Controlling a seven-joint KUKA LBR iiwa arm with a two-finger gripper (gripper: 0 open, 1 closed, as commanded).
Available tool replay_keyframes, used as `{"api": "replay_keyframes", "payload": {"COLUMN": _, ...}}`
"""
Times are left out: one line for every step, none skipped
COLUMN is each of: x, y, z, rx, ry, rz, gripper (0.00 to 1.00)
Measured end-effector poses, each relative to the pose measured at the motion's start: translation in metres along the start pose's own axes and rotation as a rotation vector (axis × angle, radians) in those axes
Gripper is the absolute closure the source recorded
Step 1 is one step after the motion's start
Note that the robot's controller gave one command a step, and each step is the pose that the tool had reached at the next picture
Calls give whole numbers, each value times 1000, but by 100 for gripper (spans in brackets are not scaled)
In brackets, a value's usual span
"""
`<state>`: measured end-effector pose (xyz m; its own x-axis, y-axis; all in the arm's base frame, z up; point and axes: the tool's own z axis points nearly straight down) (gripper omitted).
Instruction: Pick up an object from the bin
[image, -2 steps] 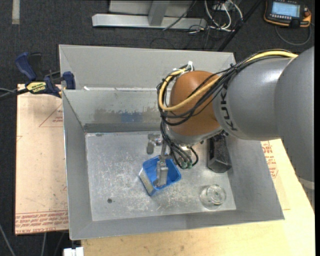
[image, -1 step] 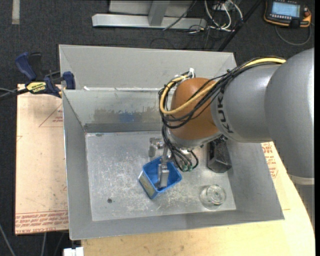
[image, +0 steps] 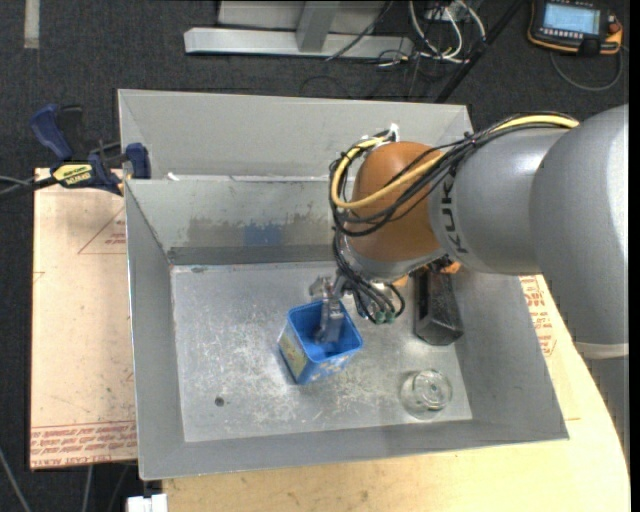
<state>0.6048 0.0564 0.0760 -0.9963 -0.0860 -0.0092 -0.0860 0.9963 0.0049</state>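
From my end the gripper (image: 328, 322) is dipped into the small blue open-top box (image: 346, 348) sitting mid-bin (image: 230, 390). Honestly can't tell if it's open or clamped on anything. Black block (image: 438, 310) just right of it, clear round lid-ish thing (image: 425, 390) near the front.
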Motion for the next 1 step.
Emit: {"api": "replay_keyframes", "payload": {"x": 0, "y": 0, "z": 0, "rx": 0, "ry": 0, "rz": 1, "gripper": 100}}
